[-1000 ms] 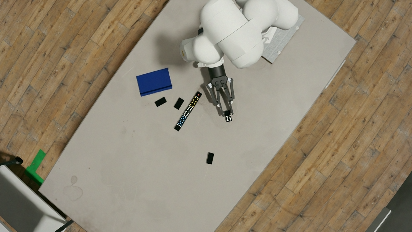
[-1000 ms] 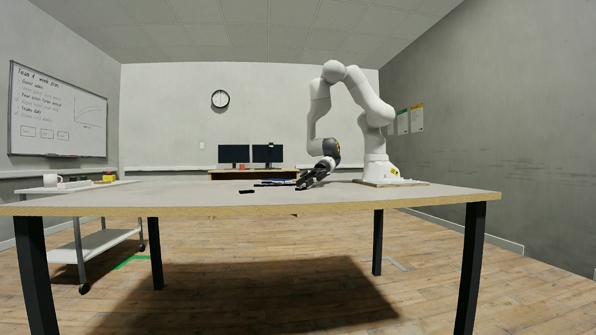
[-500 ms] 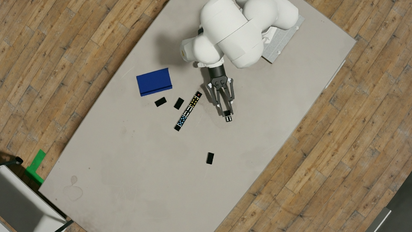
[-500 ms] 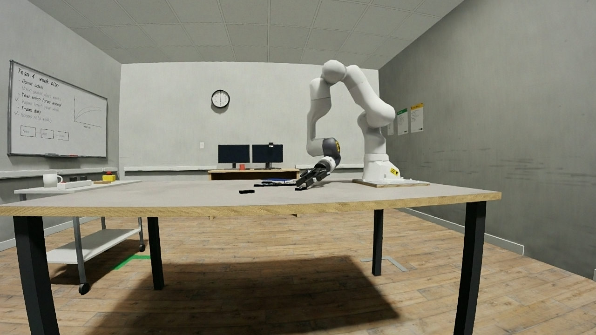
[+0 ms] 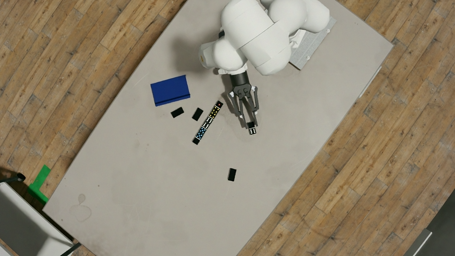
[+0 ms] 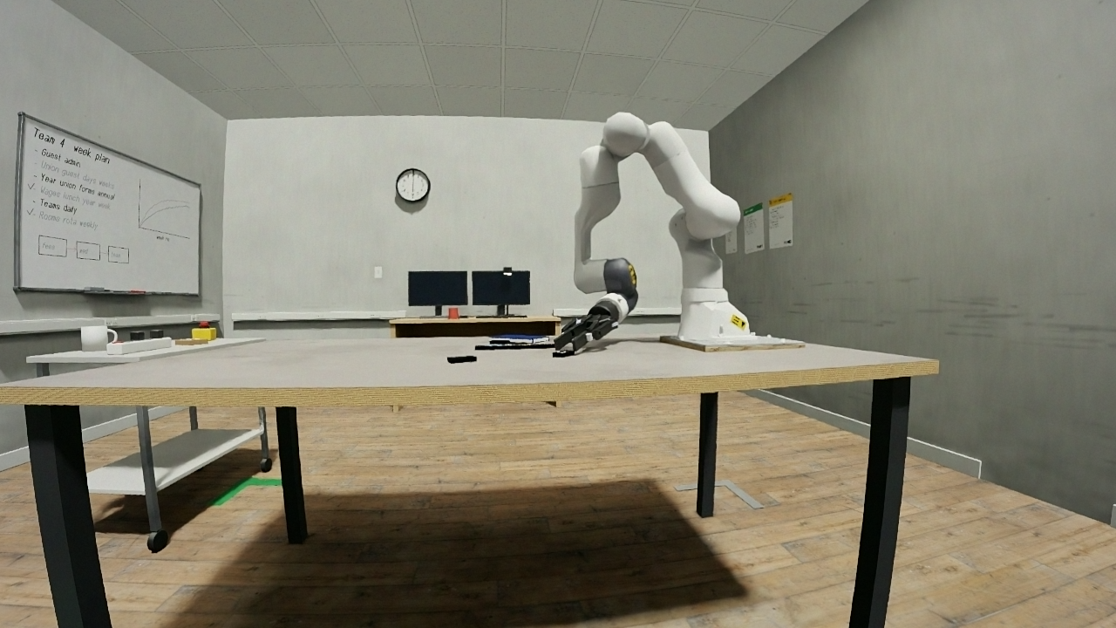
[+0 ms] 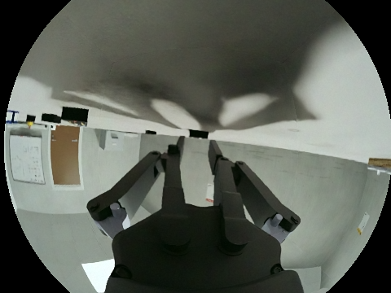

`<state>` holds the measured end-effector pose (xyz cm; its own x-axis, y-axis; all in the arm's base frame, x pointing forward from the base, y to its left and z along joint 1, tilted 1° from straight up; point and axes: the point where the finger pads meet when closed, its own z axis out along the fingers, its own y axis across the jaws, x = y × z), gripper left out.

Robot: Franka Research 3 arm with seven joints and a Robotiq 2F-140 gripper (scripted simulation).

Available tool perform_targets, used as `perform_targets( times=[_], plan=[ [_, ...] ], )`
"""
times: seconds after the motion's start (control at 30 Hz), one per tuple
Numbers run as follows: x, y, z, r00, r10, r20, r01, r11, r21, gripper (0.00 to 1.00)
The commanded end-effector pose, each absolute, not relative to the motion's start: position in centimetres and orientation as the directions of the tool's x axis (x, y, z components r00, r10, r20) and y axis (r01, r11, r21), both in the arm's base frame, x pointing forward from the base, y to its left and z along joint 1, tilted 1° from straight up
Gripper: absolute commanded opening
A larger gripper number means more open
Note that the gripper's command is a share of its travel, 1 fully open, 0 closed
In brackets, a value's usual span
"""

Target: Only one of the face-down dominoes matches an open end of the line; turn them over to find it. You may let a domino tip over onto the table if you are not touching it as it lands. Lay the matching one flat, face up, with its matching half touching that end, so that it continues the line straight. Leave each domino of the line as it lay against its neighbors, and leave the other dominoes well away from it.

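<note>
The line of face-up dominoes (image 5: pixel 208 122) (image 6: pixel 511 345) runs diagonally on the grey table (image 5: pixel 159 197). Its upper end shows one red pip and its lower end looks blank. A face-up domino with white pips (image 5: pixel 251 128) lies flat to the right of the line, apart from it. My gripper (image 5: pixel 250 118) (image 6: pixel 565 349) (image 7: pixel 197 142) reaches low over the table, with its fingertips on either side of that domino's near end, spread a little wider than it. Three face-down black dominoes lie elsewhere: two left of the line (image 5: pixel 177 112) (image 5: pixel 197 113) and one far down the table (image 5: pixel 231 174) (image 6: pixel 461 354).
A blue box (image 5: pixel 170 90) (image 6: pixel 519 338) lies on the table up and left of the line. The arm's base plate (image 5: pixel 310 47) sits at the table's far corner. A white cart (image 6: pixel 140 351) stands off the table to the left.
</note>
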<state>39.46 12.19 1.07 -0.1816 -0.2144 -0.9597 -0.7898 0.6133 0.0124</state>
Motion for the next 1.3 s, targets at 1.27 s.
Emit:
perform_targets(
  times=[1.27],
  plan=[
    [39.06, 11.47, 1.65, -0.178, -0.216, -0.960, -0.789, 0.614, 0.008, 0.34]
  ],
)
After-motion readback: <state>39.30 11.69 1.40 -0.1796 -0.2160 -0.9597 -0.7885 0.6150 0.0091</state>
